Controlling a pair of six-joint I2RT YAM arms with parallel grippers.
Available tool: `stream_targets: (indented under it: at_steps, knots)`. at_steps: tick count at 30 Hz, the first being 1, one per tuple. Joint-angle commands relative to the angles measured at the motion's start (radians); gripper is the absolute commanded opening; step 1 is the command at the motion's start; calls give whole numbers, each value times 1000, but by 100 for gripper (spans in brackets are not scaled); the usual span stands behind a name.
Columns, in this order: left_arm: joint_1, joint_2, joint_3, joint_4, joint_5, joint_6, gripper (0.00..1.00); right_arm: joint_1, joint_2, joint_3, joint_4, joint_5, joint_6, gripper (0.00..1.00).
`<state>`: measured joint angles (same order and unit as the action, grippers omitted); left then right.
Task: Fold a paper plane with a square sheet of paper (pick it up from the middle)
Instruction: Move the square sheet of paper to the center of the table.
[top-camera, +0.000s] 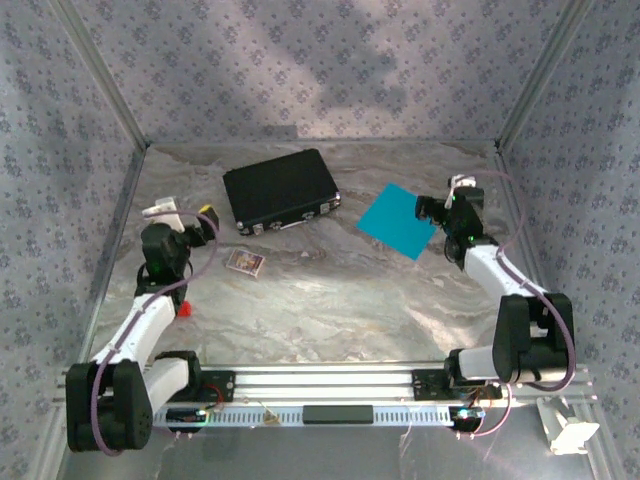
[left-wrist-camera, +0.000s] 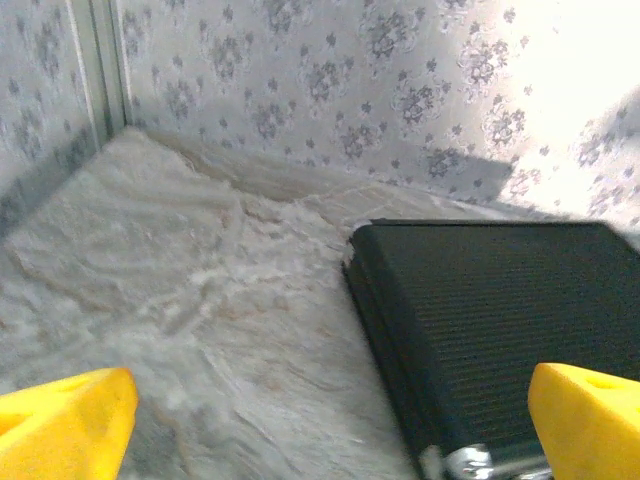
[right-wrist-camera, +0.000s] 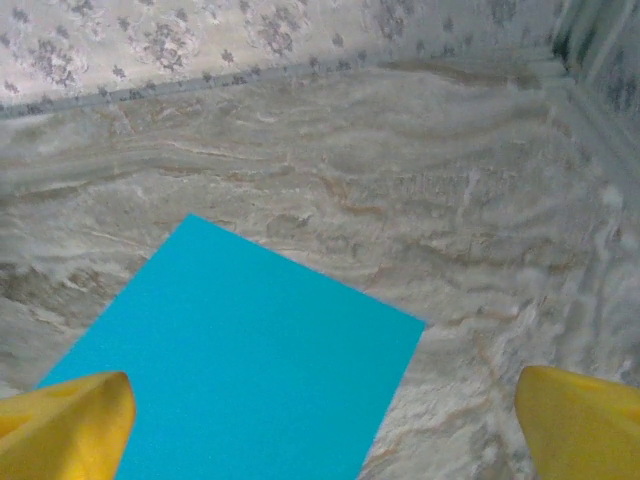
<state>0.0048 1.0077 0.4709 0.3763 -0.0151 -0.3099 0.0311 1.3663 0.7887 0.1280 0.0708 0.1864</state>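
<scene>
The square sheet of paper (top-camera: 398, 221) is bright cyan and lies flat and unfolded on the marbled table, right of centre. The paper plane is out of view. My right gripper (top-camera: 442, 195) hovers open just off the sheet's right edge. In the right wrist view the sheet (right-wrist-camera: 240, 370) spreads from the left yellow fingertip (right-wrist-camera: 70, 425) toward the middle, and my right gripper (right-wrist-camera: 325, 430) holds nothing. My left gripper (top-camera: 184, 211) stands open at the left, above bare table. Its yellow fingertips (left-wrist-camera: 65, 425) are wide apart, and my left gripper (left-wrist-camera: 336, 430) is empty.
A black case (top-camera: 280, 190) lies at the back centre, its corner (left-wrist-camera: 500, 320) close ahead of the left gripper. A small printed card (top-camera: 245, 262) lies in front of it. A small red block (top-camera: 184, 309) sits by the left arm. Patterned walls close three sides.
</scene>
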Motion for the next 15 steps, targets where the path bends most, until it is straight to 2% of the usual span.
stream_targets:
  at_steps: [1, 3, 6, 9, 12, 15]
  knots:
    - [4, -42, 131, -301, -34, -250, 100, -19, 81, 145, -365, -119, 201, 99]
    - [11, -42, 165, -419, -48, -328, 100, -26, 127, 161, -351, -224, 257, 99]
    - [22, -39, 157, -409, 131, -334, 100, -21, 167, 135, -238, -361, 317, 99]
    - [16, -28, 141, -378, 268, -381, 100, -12, 229, 166, -223, -419, 364, 99]
    - [-48, 5, 137, -376, 313, -414, 100, -1, 311, 214, -215, -481, 402, 99]
    - [-148, 57, 156, -411, 311, -407, 100, 12, 387, 272, -231, -530, 420, 99]
